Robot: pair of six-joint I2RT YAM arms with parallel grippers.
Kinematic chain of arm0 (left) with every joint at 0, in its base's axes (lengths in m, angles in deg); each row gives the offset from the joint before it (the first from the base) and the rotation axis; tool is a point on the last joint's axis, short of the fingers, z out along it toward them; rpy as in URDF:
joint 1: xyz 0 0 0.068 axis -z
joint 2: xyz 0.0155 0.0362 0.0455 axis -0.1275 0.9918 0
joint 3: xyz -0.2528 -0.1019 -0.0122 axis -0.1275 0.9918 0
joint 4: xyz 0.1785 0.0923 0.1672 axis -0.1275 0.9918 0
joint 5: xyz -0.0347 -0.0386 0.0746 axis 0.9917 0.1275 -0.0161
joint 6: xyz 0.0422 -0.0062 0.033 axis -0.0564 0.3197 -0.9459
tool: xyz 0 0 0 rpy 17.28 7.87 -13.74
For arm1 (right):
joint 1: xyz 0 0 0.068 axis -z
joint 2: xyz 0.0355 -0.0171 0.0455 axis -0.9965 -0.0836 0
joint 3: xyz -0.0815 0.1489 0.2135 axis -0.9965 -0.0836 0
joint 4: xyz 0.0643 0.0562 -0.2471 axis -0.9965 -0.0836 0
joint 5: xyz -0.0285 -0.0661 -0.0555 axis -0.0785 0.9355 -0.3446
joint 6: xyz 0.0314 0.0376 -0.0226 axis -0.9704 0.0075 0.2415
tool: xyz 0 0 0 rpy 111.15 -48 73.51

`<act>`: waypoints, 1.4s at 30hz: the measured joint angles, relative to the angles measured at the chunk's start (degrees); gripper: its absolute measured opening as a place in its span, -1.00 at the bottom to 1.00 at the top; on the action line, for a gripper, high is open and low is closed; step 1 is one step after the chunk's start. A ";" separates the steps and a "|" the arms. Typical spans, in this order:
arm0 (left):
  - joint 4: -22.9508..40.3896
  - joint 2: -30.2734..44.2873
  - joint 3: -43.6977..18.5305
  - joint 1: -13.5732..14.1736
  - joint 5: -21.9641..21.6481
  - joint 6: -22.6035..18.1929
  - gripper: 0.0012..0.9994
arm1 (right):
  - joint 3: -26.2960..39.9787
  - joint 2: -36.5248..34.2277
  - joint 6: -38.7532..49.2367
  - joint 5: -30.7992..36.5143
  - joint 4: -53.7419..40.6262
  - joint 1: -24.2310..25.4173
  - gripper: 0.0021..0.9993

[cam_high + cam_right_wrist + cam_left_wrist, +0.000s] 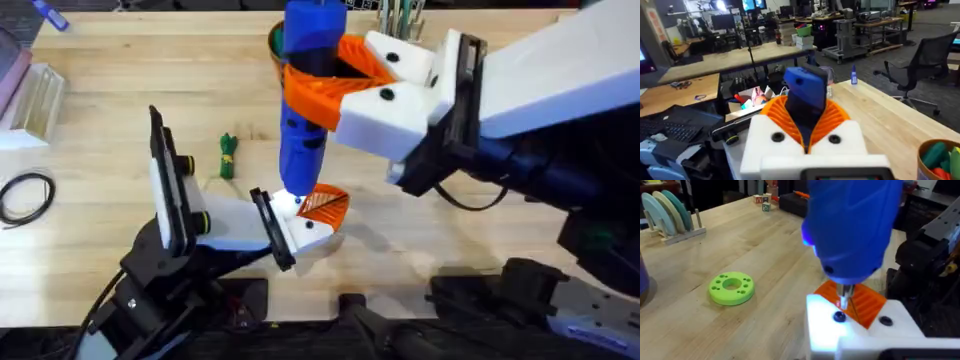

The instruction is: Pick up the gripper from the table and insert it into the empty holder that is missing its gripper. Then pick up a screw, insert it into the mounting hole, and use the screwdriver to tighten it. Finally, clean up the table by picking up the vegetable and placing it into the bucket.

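Note:
My right gripper (335, 85) reaches in from the right and is shut on the blue screwdriver (305, 110), which stands nearly upright; its orange pads (832, 117) clamp the body (805, 92). The screwdriver's tip (842, 297) rests on a dark screw (839, 316) in the white holder (825, 325) of my left gripper (305, 220). The orange ribbed gripper (865, 302) sits in that holder, low over the table (420, 230). The dark-green vegetable (228, 156) lies on the wood left of the screwdriver. The bucket (937, 157) stands at the far side, half hidden behind the screwdriver (274, 40).
A bright-green disc (731, 287) lies on the wood near the holder. A rack with plates (670, 215) stands at the far edge, right of the bucket, and a clear box (35, 95) at the left. A black cable loop (25, 195) lies near the left edge. Small blocks (765, 202) sit farther back.

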 joint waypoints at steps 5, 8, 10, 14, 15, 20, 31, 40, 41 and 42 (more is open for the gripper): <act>0.00 0.00 0.00 0.00 0.01 0.00 -0.97 | 0.00 0.00 0.00 -0.22 -0.17 0.00 -0.96; 0.00 0.00 0.00 0.00 0.00 0.00 -0.97 | 0.00 -0.30 0.00 -0.30 -0.42 0.00 -0.96; 0.00 0.00 0.00 0.00 0.00 0.00 -0.97 | 0.00 -1.05 -0.02 -0.37 -0.40 0.00 -0.96; 0.09 0.02 0.00 0.00 -0.04 0.03 -0.97 | 0.00 -2.35 -0.44 -0.31 0.56 0.00 -0.96; 0.09 0.02 0.00 0.00 -0.06 0.04 -0.97 | 0.00 -2.38 -0.45 -0.32 0.57 0.00 -0.96; 0.07 0.00 0.00 0.00 -0.02 0.02 -0.97 | 0.00 -2.82 -0.61 -0.33 0.48 0.00 -0.96; 0.02 0.01 0.00 0.00 -0.03 0.02 -0.97 | 0.00 -1.87 -0.15 -0.37 1.86 0.00 -0.96; 0.00 0.00 0.00 0.00 -0.03 0.02 -0.97 | 0.00 -0.68 -0.15 -0.37 1.50 0.00 -0.96; 0.02 0.02 0.00 0.00 -0.02 0.02 -0.97 | 0.00 -0.70 -0.15 -0.37 1.35 0.00 -0.96; 0.00 0.02 0.00 0.00 -0.02 0.02 -0.97 | 0.00 -0.70 -0.09 -0.37 1.08 0.00 -0.96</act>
